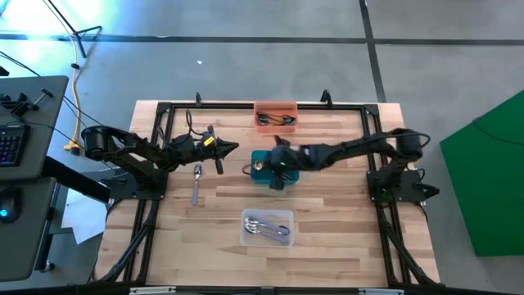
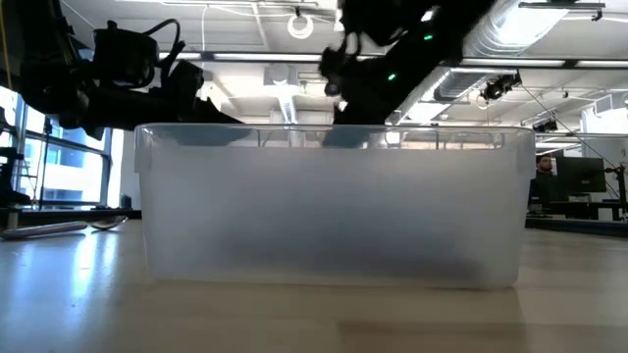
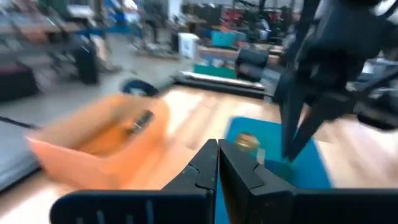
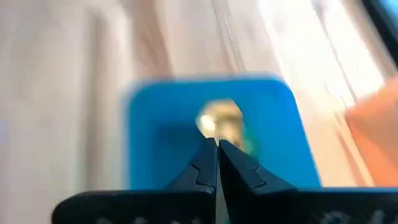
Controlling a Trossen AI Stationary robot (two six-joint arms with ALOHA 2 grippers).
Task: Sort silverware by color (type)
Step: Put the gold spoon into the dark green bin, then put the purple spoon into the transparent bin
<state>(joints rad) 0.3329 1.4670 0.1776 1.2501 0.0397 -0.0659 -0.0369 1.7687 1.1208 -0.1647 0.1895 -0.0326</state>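
Gold silverware lies in the teal bin at the table's middle; it also shows in the left wrist view as a gold piece. My right gripper hovers shut just above that bin, pointing down, with nothing between its fingers. Dark pieces lie in the orange bin at the far edge. Silver pieces lie in the clear bin near the front. One silver spoon lies flat on the table. My left gripper is shut and empty, raised just beyond that spoon.
The three bins stand in a line down the table's middle, from the far edge to the near edge. In the low view the clear bin fills the front. Bare wood lies to the left and right of the bins. A black frame borders the table.
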